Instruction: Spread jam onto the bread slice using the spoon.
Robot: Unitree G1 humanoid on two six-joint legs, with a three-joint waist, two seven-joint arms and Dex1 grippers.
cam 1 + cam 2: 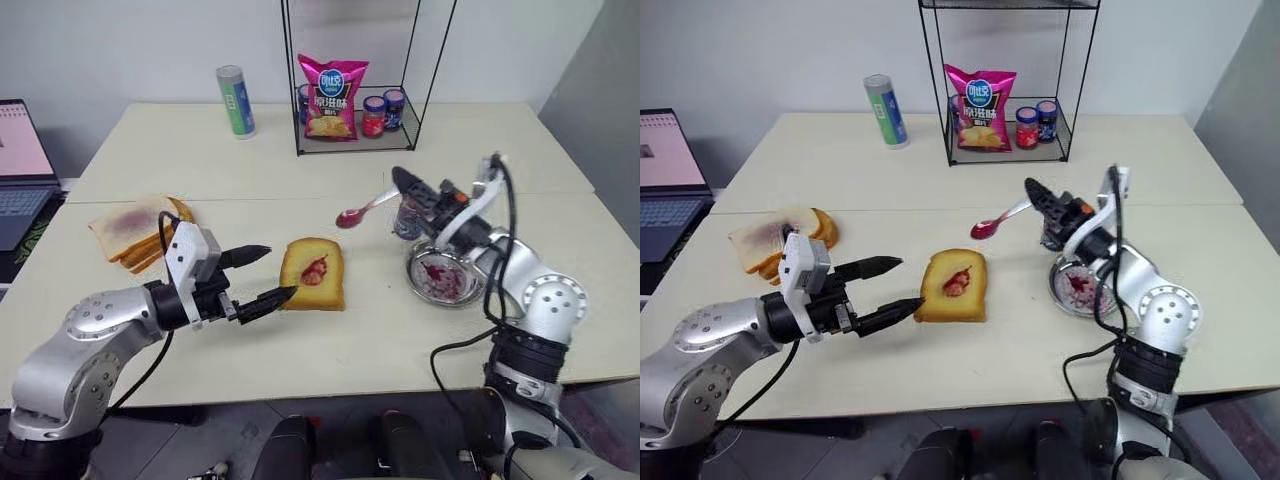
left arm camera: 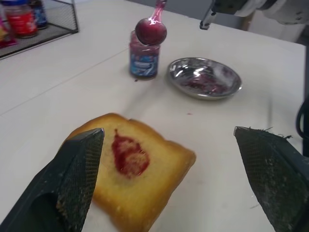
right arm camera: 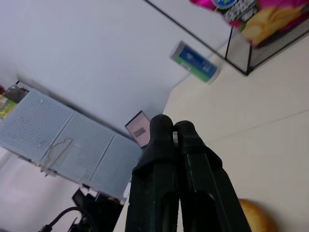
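- Bright, even indoor light falls over the pale beige table (image 1: 300,360); shadows are soft and faint.
- Glare glints on the shallow shiny metal dish (image 2: 205,77).
- In the left wrist view, the black textured fingers (image 2: 72,183) look fairly sharp.

The toast (image 1: 313,273) lies flat on the table, a jam (image 1: 316,270) smear mid-face; the jam-loaded spoon (image 1: 365,210) hangs above.

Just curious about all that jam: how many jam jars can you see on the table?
4: two lidded jars side by side in the wire rack beside the chip bag, one partly hidden behind the bag, and one open jar next to the metal dish. More could be hidden.
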